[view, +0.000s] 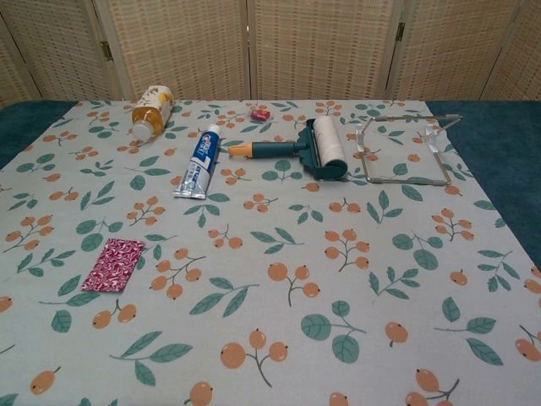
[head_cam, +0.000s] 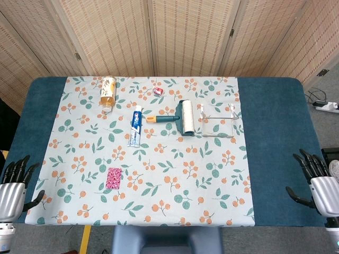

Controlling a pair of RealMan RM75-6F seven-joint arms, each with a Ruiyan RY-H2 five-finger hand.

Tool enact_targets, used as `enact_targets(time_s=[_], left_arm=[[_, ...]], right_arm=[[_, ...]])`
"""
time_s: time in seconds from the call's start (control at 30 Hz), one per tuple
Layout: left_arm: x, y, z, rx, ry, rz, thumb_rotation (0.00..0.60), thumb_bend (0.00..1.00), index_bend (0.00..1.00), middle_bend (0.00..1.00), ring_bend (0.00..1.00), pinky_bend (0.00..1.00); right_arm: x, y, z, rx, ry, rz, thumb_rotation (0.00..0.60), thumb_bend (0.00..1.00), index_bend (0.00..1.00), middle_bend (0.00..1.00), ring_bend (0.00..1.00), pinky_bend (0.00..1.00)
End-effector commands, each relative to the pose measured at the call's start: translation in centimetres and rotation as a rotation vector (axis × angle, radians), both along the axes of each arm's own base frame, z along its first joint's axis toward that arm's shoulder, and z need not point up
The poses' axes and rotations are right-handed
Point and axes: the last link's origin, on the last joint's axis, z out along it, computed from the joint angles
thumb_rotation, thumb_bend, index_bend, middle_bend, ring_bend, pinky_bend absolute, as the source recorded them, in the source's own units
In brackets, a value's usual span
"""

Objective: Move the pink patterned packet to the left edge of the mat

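Near the mat's (head_cam: pixel 159 211) front-left, the packet (head_cam: pixel 114 178) lies flat and untouched, well short of the left edge, while the left hand (head_cam: pixel 15 182) and right hand (head_cam: pixel 317 182) wait empty, fingers apart, at the table's sides, probably before reaching.

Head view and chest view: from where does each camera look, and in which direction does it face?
Head view: high above the near table edge, looking steeply down on the whole mat; the left hand and right hand show at the bottom corners, fingers apart, holding nothing.
Chest view: lower, looking forward across the mat toward the screen behind; no part of the robot shows.
Both show the pink packet, toothpaste, lint roller, bottle and wire rack.
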Motion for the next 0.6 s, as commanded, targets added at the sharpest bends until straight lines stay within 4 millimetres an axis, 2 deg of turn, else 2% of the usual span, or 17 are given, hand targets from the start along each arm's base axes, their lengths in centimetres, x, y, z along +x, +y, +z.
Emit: enact_targets(time_s=[0.03,0.6], left_arm=[[-0.09,0.02,-0.1,-0.003,-0.001,0.003,0.6,0.34,0.17,0.0,0.0,0.0],[-0.21,0.54,-0.74,-0.029,-0.006,-0.003,0.6,0.34,0.17,0.0,0.0,0.0]], right_arm=[[0.01,-0.03,0.01,0.001,0.0,-0.002,0.536,0.34,0.0,0.0,0.0,0.0],[0.18,0.03,0.21,-0.011,0.012,-0.007,0.536,0.34,0.0,0.0,0.0,0.0]])
